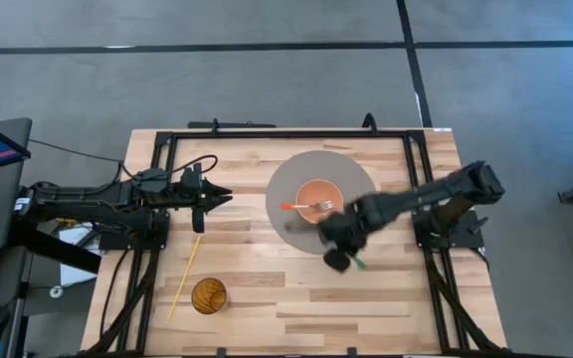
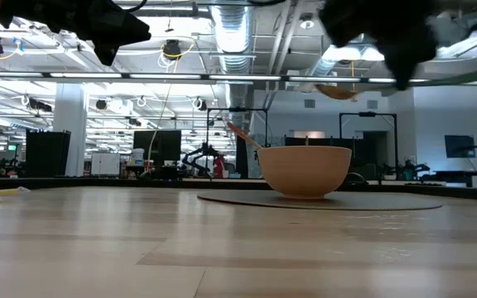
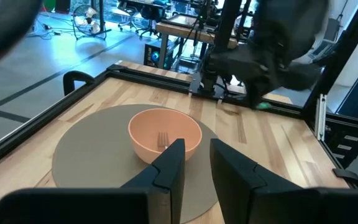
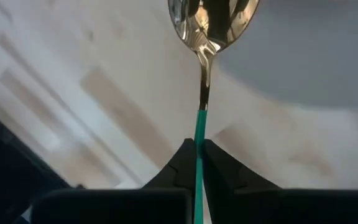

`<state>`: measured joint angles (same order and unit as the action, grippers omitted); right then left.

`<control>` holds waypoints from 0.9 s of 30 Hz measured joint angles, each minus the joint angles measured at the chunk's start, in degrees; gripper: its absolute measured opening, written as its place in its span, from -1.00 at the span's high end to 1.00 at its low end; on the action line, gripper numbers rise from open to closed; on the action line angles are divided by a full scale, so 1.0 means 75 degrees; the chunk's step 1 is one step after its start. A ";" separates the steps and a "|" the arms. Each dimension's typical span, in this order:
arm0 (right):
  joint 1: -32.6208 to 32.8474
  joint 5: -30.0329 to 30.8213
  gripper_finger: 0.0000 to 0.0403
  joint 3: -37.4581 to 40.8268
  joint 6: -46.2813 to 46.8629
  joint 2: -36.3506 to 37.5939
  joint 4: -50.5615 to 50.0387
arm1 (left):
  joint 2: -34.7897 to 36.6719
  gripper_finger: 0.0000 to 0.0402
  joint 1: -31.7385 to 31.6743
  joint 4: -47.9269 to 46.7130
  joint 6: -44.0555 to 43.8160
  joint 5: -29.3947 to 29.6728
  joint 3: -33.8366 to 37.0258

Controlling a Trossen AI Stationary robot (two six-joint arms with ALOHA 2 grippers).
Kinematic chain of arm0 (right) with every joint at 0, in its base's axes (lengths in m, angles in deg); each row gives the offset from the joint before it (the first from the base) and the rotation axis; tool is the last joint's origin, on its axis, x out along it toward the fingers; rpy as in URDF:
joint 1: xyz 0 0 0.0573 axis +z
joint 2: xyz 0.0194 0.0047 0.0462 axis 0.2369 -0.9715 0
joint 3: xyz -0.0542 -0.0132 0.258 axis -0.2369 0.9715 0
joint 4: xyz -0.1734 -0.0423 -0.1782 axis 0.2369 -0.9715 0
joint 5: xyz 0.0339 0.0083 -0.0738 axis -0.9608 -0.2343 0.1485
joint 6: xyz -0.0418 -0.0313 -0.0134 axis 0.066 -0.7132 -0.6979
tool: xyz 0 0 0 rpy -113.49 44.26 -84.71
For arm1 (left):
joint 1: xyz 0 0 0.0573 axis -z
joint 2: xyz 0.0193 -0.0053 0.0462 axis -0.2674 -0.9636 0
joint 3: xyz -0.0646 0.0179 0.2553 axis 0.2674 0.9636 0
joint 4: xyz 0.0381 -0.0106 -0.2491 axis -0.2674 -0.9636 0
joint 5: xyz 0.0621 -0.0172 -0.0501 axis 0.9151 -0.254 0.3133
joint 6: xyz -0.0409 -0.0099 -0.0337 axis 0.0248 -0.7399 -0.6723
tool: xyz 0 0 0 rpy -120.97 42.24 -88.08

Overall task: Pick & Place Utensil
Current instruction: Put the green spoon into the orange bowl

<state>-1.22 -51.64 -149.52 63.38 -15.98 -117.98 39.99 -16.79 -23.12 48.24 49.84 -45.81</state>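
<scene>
**A:** Where's the utensil now?

**B:** The right gripper [image 4: 199,149] has its fingers pinched tight on the green handle of a shiny metal spoon [image 4: 211,25], held in the air just beside the round grey mat [image 1: 285,189], near the front edge of it.

**A:** And the target?

**B:** Presumably the peach-coloured bowl [image 1: 319,199] on that mat — an orange-handled metal fork [image 1: 306,206] already lies in it.

**A:** So how to finish well?

**B:** Carry the spoon over the bowl's middle, tip the scoop downward, lower until it nearly touches, then release — dropping from height could bounce it out.

**A:** The left gripper [image 3: 194,158]?

**B:** Waiting across the table, fingers narrowly apart, holding nothing.
</scene>
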 joint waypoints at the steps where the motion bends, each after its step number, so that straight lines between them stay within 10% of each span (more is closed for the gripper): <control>1: -0.0301 -0.0044 0.97 -0.0110 -0.0292 0.0005 -0.0148 | 0.0000 0.62 0.0000 0.0000 0.0000 0.0000 0.0000; 12: -0.2867 -0.0941 0.99 -0.0227 -0.2409 -0.0186 -0.0402 | -0.0003 0.62 0.0000 0.0000 -0.0026 -0.0003 0.0000; 27: -0.3298 -0.2039 1.00 -0.0585 -0.3593 -0.1610 -0.0705 | -0.0003 0.62 0.0001 -0.0005 -0.0026 -0.0003 -0.0003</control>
<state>-25.95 -66.94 -153.91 36.43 -28.06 -123.27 39.97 -16.78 -23.15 48.04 49.82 -45.83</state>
